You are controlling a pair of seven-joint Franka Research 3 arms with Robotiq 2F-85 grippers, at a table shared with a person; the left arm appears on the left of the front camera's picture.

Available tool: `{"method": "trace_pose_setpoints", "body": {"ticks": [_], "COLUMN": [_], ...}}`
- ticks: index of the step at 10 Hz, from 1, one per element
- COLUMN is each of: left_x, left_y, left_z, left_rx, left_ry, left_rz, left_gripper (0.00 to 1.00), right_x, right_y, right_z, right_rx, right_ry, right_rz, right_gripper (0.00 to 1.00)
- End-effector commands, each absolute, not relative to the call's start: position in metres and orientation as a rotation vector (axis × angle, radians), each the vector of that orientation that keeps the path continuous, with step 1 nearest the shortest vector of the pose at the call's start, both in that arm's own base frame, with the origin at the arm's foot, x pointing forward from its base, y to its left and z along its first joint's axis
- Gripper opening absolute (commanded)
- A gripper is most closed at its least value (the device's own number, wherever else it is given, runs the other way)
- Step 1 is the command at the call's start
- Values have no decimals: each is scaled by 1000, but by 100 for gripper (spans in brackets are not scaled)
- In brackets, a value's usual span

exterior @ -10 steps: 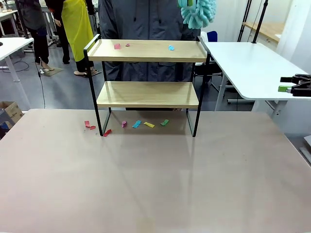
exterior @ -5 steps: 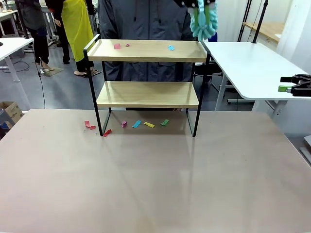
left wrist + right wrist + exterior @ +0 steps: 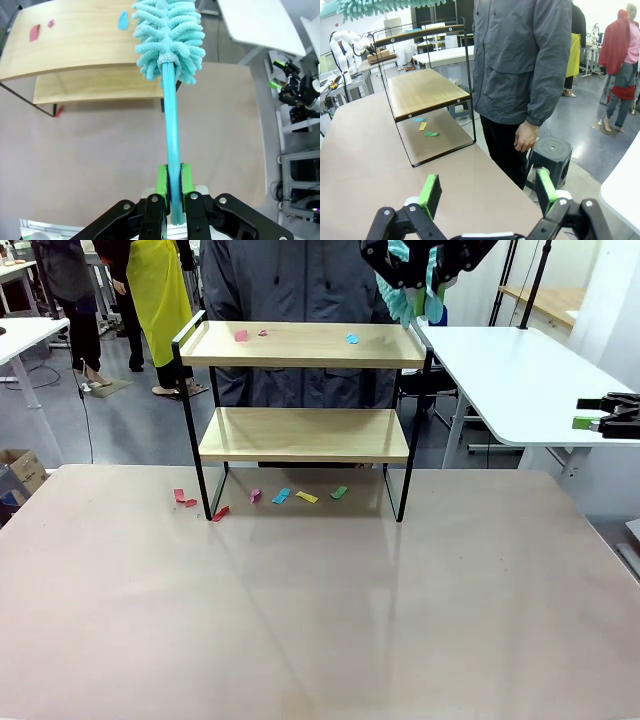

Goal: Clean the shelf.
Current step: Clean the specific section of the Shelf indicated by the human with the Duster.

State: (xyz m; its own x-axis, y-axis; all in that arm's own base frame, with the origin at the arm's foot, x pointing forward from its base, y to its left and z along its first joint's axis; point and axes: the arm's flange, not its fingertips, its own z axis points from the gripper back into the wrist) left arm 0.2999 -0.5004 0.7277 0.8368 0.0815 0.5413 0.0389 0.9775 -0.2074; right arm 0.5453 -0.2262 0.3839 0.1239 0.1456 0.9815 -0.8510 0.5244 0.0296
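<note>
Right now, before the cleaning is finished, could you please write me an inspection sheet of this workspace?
Surface: beige table, near part bare.
Job's things: shelf upright at the table's far middle; teal duster above the shelf's right end.
Clutter: pink scrap and blue scrap on the top board; coloured scraps on the table under and left of the shelf.
End effectors: left end effector shut on the duster's handle; right end effector open, holding nothing.
Cables: thin dark cable over the floor, far left.
Surroundings: person in a grey jacket behind the shelf; white table to the right.
</note>
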Motion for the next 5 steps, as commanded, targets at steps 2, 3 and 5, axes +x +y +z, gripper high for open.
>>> {"method": "trace_pose_setpoints", "body": {"ticks": [2, 3, 5], "left_x": [301, 304, 309], "left_y": [-505, -505, -508], "left_z": [710, 704, 687], "left_rx": [-223, -219, -207], "left_ry": [-555, -538, -466], "left_rz": [25, 24, -14], "left_gripper": [13, 13, 13], "right_x": [546, 546, 546], "right_y": [-224, -224, -224], "right_z": [387, 387, 387], "right_rx": [720, 720, 720], "right_ry": [-1240, -1240, -1240], "right_rz": [832, 832, 832], "right_gripper": [100, 100, 100]}}
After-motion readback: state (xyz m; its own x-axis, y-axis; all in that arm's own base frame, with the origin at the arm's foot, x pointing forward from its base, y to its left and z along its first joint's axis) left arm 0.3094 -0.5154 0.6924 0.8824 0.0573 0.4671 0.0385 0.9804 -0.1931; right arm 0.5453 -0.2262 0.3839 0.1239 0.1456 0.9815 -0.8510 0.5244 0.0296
